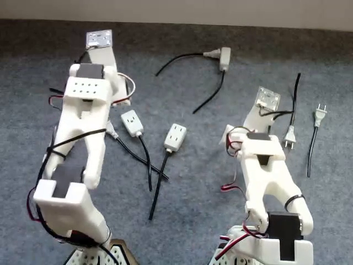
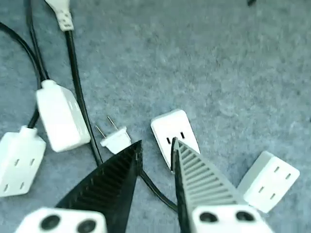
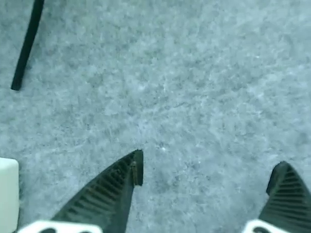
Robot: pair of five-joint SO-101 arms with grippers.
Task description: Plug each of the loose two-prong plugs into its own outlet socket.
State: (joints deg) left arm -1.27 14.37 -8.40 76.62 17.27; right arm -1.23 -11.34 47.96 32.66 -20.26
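Approach step, I judge. My left pincer [image 2: 158, 145] slightly apart, empty; small white two-prong plug [image 2: 116, 140] just beside its black tip, white plastic socket block [image 2: 170, 128] at the grey tip. Next: centre on plug, clamp. Right pincer [image 3: 210, 162] wide apart.

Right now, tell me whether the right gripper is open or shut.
Open. The right gripper shows its fingers wide apart in its wrist view, bare carpet between them, nothing held.

Plugs [image 1: 319, 114] and sockets [image 1: 175, 137] on grey carpet [image 1: 193, 187]
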